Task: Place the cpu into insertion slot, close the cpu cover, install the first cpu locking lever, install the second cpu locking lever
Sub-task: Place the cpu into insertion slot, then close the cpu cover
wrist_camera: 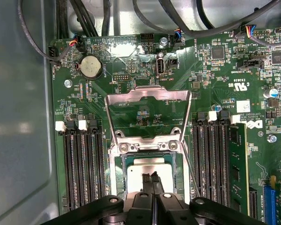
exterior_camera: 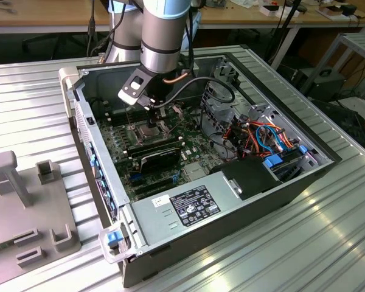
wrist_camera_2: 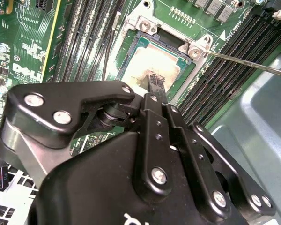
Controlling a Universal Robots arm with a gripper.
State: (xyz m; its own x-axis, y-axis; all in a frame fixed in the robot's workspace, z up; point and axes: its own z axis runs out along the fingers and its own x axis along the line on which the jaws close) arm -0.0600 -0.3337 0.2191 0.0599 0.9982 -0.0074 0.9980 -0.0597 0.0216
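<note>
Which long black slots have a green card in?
The bank far from the grey case wall: a green card stands at its outer edge. The wall-side bank holds none.

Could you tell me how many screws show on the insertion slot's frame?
2: one screw, second screw, at the corners beside the raised cpu cover; the hand may hide others.

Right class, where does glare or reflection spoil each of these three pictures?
Second wrist view: glare washes the cpu pale. First wrist view: bright patch on the motherboard beyond the open cpu cover. Exterior view: streaky shine on the ribbed table.
</note>
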